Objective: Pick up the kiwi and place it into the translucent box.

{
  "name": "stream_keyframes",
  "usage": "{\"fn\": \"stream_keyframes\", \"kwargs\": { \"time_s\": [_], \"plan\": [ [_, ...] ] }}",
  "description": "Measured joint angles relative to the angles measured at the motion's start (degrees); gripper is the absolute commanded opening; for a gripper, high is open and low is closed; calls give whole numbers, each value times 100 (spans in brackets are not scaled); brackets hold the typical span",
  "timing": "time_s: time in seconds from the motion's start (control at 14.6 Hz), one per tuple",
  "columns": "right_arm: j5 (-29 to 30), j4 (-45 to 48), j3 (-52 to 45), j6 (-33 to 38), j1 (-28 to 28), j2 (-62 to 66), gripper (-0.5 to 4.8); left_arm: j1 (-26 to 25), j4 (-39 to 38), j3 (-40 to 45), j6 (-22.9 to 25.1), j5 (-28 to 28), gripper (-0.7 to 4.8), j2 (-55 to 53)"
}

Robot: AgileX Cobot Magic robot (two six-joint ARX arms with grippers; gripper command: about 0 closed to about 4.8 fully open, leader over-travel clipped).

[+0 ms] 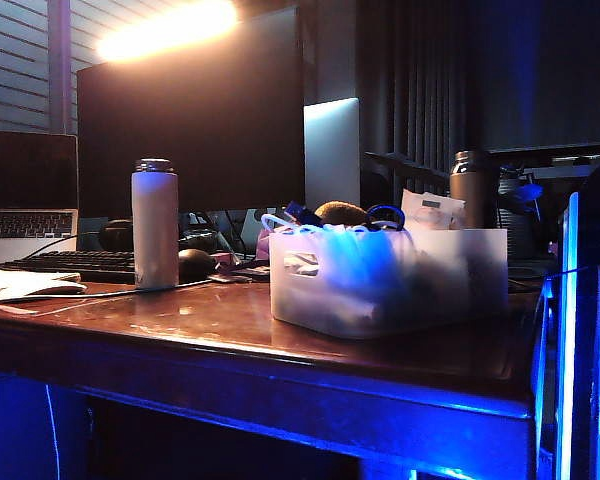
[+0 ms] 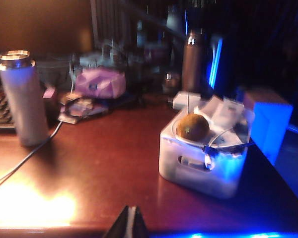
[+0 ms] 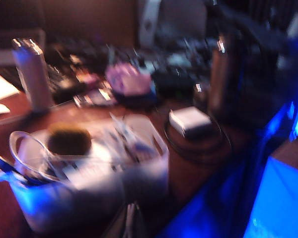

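The brown fuzzy kiwi (image 1: 340, 212) (image 2: 192, 127) (image 3: 68, 141) lies on top of cables and papers inside the translucent box (image 1: 400, 290) (image 2: 188, 171) (image 3: 139, 183), which stands on the wooden table right of centre. My left gripper (image 2: 131, 210) is shut and empty, back over the table's near edge and well short of the box. My right gripper (image 3: 130, 206) is also shut with nothing in it, just before the box's near wall; that view is blurred. Neither gripper shows in the exterior view.
A white bottle (image 1: 155, 225) (image 2: 22, 96) stands left of the box, with a dark mouse (image 1: 195, 265) and keyboard (image 1: 70, 262) behind. A dark bottle (image 1: 472, 188) (image 3: 221, 74) and white adapter (image 3: 189, 120) sit beyond the box. A monitor (image 1: 190, 110) fills the back.
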State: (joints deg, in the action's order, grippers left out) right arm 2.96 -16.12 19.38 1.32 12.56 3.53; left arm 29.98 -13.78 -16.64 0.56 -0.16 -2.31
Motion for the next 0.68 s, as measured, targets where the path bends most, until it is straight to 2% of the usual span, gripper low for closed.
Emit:
{"fn": "stream_keyframes", "kwargs": {
  "time_s": [0.2,0.41,0.68],
  "plan": [
    [-90,68,-428,59,0,-2,-5,0,151,699,-39,0,-6,0],
    [-109,391,-1091,457,0,-2,-5,0,216,1202,-39,0,-6,0],
    [-107,474,-1746,514,0,-2,-5,2,378,1576,129,-50,-6,-9]
  ]
}}
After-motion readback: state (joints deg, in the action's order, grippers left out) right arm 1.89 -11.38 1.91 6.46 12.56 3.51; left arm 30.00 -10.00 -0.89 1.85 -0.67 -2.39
